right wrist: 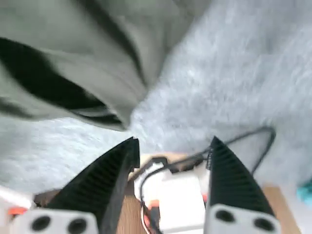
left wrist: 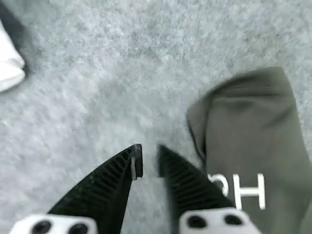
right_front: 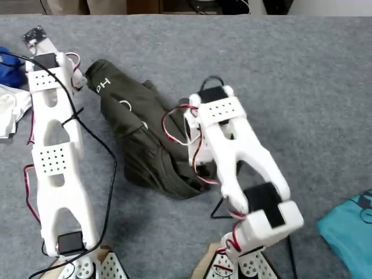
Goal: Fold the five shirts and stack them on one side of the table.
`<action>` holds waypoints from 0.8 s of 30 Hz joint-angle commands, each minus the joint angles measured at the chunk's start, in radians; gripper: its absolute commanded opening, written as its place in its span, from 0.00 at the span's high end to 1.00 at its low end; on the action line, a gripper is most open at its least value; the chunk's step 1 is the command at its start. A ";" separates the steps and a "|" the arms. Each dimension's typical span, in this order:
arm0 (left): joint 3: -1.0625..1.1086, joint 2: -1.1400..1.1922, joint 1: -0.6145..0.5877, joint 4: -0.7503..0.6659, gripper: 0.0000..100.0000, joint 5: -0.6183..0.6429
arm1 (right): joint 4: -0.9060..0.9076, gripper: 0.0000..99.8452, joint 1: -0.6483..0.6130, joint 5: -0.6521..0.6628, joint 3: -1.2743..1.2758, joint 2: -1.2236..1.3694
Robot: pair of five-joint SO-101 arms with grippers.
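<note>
A dark olive shirt [right_front: 145, 133] with white print lies crumpled in the middle of the grey table. My left gripper [left wrist: 149, 161] hangs just above the bare table beside the shirt's printed corner [left wrist: 248, 126], its fingers all but shut and holding nothing. My right gripper [right wrist: 170, 146] is open over the near edge of the olive shirt [right wrist: 63, 53], pointing back toward its own base, with nothing between its fingers. A white shirt [right_front: 11, 107] and a blue one [right_front: 9, 64] lie at the far left. A teal shirt [right_front: 349, 232] lies at the near right.
The left arm [right_front: 55, 157] stretches along the table's left side and the right arm [right_front: 232, 145] bends over the middle. A black cable [right_front: 99, 145] trails between them. Open grey table [right_front: 302, 75] lies to the back right.
</note>
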 commanded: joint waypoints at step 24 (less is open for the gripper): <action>0.210 -0.013 0.015 0.249 0.98 -0.155 | -0.638 0.86 0.085 0.000 -0.906 0.696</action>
